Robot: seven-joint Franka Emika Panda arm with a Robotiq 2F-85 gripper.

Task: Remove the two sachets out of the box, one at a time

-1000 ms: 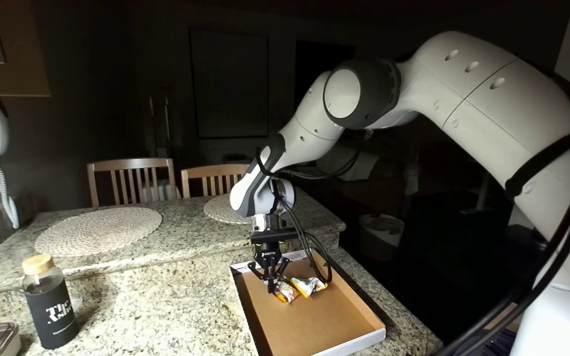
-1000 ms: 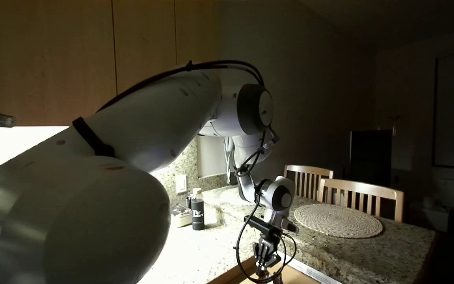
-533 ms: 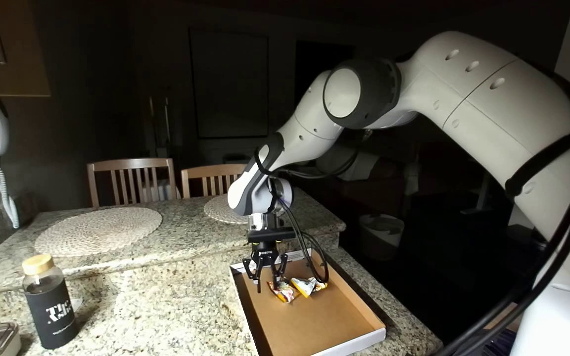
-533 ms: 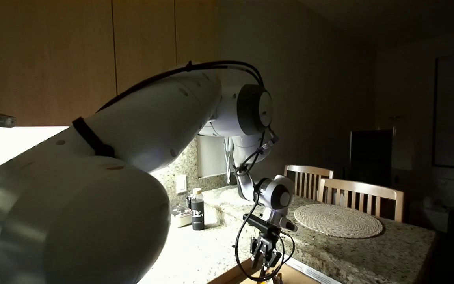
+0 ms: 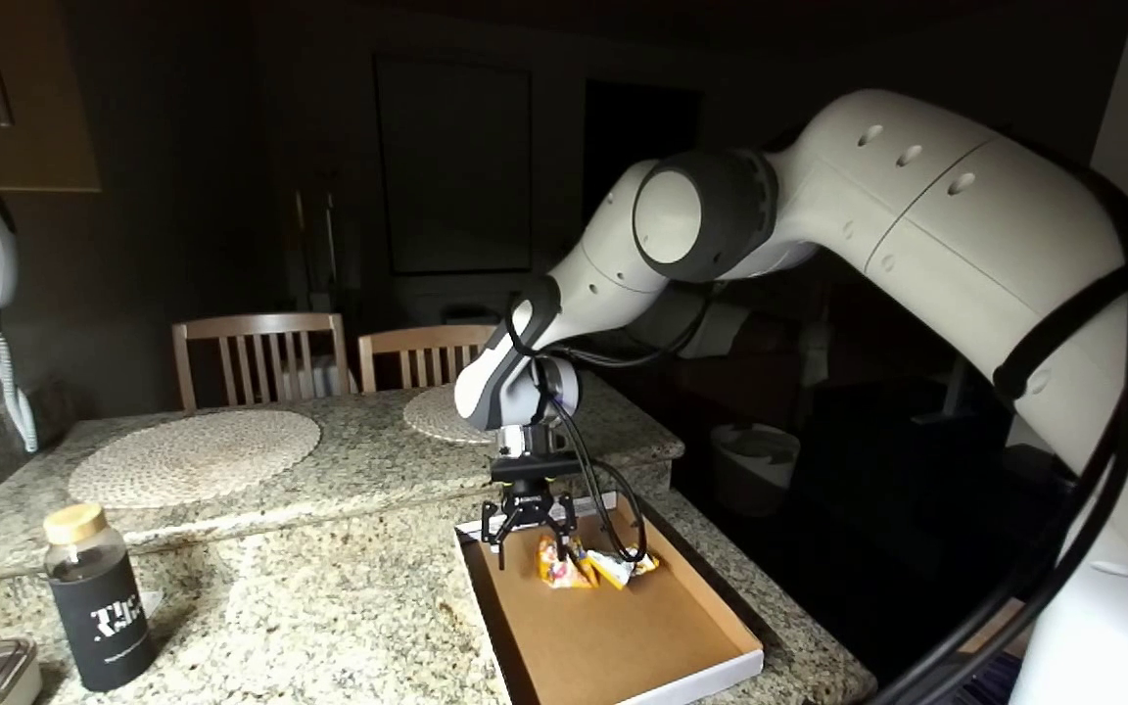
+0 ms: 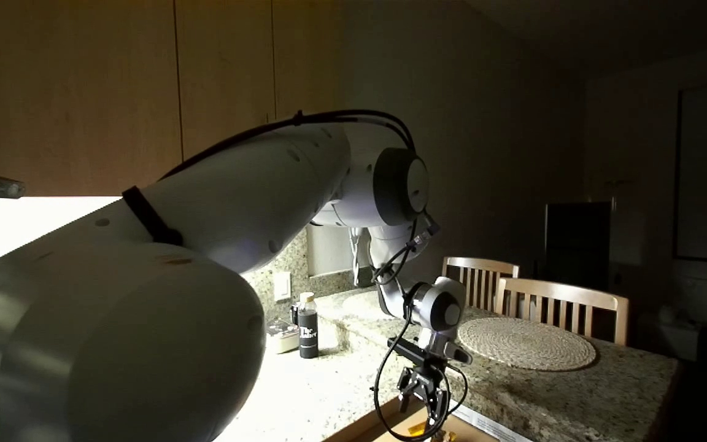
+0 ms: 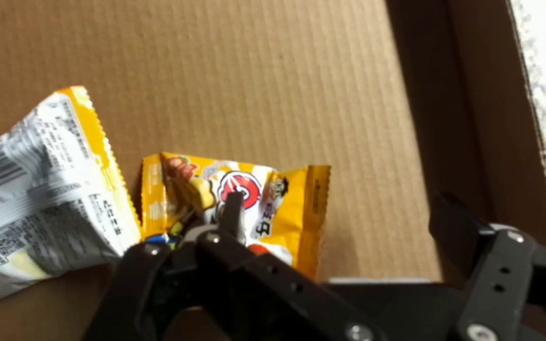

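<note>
The hand (image 7: 338, 208) hangs over the box (image 5: 613, 636) on the bench (image 5: 358, 607), its fingers spread wide and gripping nothing. The yellow packet (image 7: 259, 208) and the white packet (image 7: 55, 194) both lie in the box, in its far half in an exterior view, so I judge this to be the lining-up for a first pick.

The coming move turns on a sideways offset. In the wrist view the yellow packet lies left of the middle of the gap: the left finger (image 7: 232, 215) crosses in front of its middle, only its right end shows between the fingers, and the right finger (image 7: 458, 232) stands out towards the box's right wall. Whether the left finger touches the packet I cannot tell. The packet's long axis runs left to right, nearly along the line on which the fingers would close, so a grip at this angle would go end to end; turning the hand to pinch across the packet's waist looks easier.

The white packet lies farther left, just beside the yellow one; whether their edges touch is unclear. In a shift left, the likeliest trouble is the left finger coming down at that join and catching both.
</note>
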